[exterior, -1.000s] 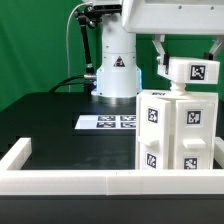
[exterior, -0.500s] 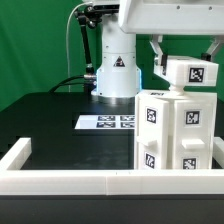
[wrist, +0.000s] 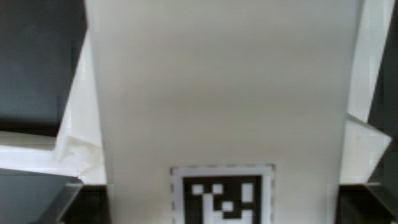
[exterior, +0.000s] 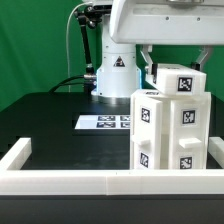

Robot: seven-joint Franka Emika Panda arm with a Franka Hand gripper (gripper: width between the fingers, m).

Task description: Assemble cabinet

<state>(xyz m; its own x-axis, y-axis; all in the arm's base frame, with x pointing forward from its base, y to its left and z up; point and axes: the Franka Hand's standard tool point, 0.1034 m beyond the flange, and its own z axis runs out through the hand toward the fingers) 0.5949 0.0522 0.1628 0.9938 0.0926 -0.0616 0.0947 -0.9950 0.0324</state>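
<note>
Gripper (exterior: 180, 66) clenched on small white block (exterior: 188, 83), its long axis twelve-to-six; cabinet box (exterior: 165, 135) stands at six o'clock directly beneath, on the exterior view's right; block seemingly touches its top.

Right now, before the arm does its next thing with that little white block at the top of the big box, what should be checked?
1. Position of the small block above the large box: ok.
2. Block fully seated on the box: cannot tell.
3. Hold of the gripper on the block: ok.
4. Box upright behind the border frame: ok.
5. View of the marker board uncovered: no, partly hidden by the box.
</note>
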